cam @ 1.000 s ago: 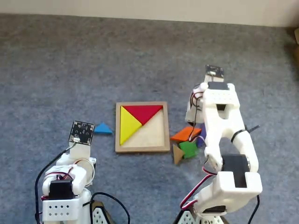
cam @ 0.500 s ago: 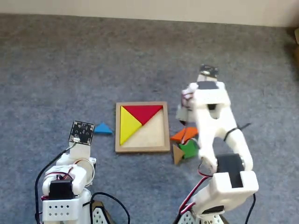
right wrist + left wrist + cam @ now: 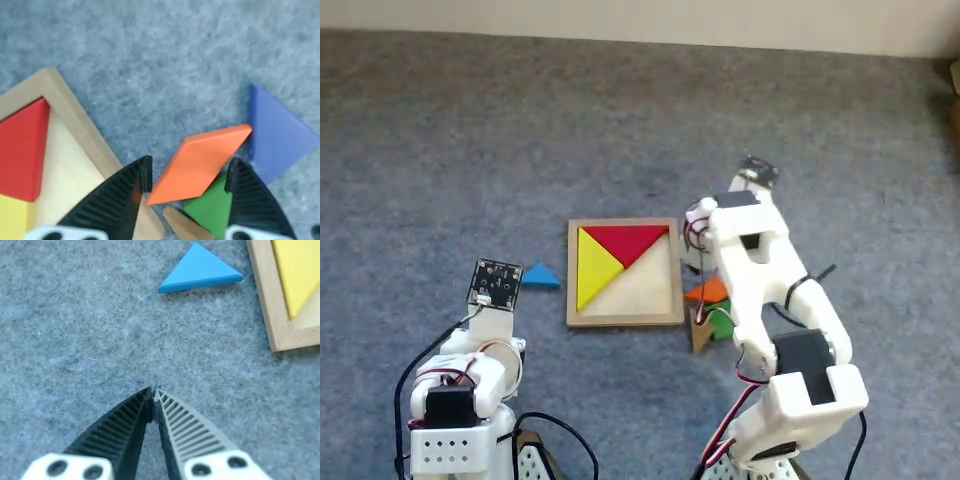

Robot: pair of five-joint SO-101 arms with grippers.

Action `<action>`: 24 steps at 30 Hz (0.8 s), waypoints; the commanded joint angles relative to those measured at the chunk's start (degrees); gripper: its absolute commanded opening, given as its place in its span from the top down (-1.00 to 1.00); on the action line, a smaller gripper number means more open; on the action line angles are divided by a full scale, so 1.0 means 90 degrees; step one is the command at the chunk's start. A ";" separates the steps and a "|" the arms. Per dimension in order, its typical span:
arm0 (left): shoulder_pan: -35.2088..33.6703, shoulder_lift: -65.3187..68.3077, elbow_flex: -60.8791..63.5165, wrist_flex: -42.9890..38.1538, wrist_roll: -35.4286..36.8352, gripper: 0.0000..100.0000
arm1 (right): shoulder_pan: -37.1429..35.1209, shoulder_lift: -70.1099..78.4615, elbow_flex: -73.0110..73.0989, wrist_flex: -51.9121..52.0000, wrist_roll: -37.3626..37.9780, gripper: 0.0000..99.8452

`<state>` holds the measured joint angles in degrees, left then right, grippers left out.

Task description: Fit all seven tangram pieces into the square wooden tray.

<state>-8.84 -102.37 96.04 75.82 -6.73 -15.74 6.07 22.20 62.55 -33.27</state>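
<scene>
Straddling the orange parallelogram [image 3: 200, 160] beside the wooden tray [image 3: 75, 114], we are holding our right gripper [image 3: 190, 167] apart; our left gripper [image 3: 153, 391] is sitting pressed together.

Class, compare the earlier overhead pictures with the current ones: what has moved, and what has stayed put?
The right gripper swung toward the tray; open, it now straddles the orange piece, gripping nothing. The left gripper, blue triangle, tray, red piece and yellow piece stayed put.
</scene>
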 commanded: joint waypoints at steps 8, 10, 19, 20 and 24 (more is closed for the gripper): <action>-0.0073 -0.0259 0.0132 0.0029 0.0059 0.93 | 0.0200 0.0747 -0.0181 -0.0122 -0.0049 0.51; -0.0073 -0.0259 0.0132 0.0029 0.0059 0.93 | 0.0200 0.1040 -0.0503 0.0015 -0.0049 0.51; -0.0073 -0.0259 0.0132 0.0029 0.0059 0.93 | 0.0230 0.1265 -0.1040 0.0571 -0.0039 0.66; -0.0073 -0.0259 0.0132 0.0029 0.0059 0.93 | 0.0230 0.1265 -0.1050 0.0562 -0.0029 0.72; -0.0073 -0.0259 0.0132 0.0029 0.0059 0.93 | 0.0239 0.1255 -0.1060 0.0552 0.0371 0.87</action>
<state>-8.84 -102.37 96.04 75.82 -6.73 -13.71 17.23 15.08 67.74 -33.10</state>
